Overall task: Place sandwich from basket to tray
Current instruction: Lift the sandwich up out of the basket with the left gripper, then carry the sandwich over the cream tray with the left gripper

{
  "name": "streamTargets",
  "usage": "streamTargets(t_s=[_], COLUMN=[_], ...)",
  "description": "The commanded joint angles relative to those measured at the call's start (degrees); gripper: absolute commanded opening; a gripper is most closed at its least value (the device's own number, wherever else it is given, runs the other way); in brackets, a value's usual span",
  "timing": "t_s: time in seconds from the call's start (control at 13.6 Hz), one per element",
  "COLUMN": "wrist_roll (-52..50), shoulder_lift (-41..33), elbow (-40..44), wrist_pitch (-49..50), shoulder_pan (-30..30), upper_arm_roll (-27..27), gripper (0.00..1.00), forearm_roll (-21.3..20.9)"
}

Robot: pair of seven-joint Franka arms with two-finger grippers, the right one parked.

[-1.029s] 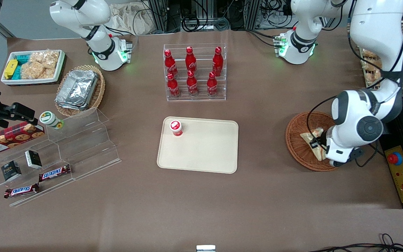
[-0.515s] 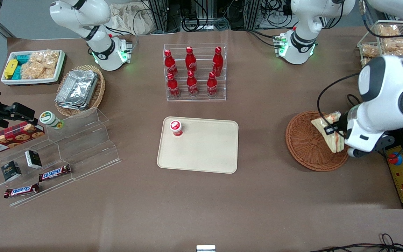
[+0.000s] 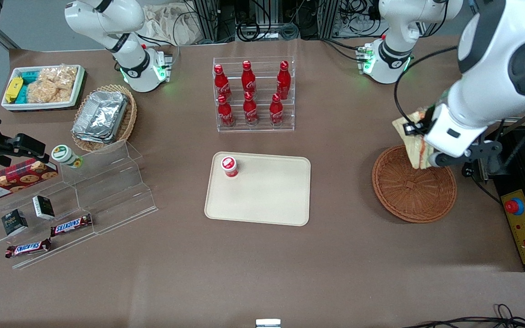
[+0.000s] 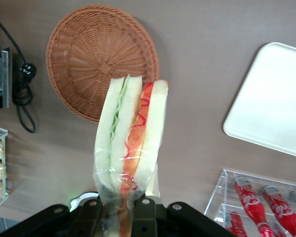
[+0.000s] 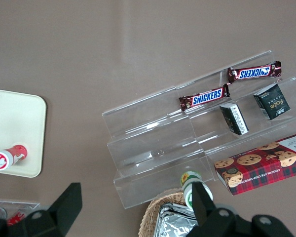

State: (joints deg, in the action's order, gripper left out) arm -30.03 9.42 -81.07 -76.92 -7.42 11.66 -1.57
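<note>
The hand hangs above the table at the working arm's end, over the basket's rim that lies farther from the front camera. The sandwich is clamped in it, clear of the basket. The tray lies mid-table, well apart from the basket, with a small capped cup, seemingly upright, in its corner toward the parked arm. The bottle rack stands farther from the camera than the tray.
</note>
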Motion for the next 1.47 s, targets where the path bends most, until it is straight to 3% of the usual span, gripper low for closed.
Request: streamTargets(t_s=[0.0,0.22,0.51,0.96,1.4], wrist_roll=[-8.6,-14.42,-18.91,-25.24,-27.53], shoulder_lift=[1.29,5.77,13.32,26.33,33.11], elbow=[1.61,1.44,1.09,1.26,1.53], wrist_pitch=[1.24,-2.78,-11.48,-23.79,-32.76], shoulder_pan=[-0.14,-0.14,-0.22,-4.53,-7.08], upper_arm_roll=[7.2,12.4,15.05,15.49,15.32], gripper=[0.21,0.22,0.22,0.22,0.23], forearm_roll=[-0.89,-0.72,-0.89,-5.81,-6.6])
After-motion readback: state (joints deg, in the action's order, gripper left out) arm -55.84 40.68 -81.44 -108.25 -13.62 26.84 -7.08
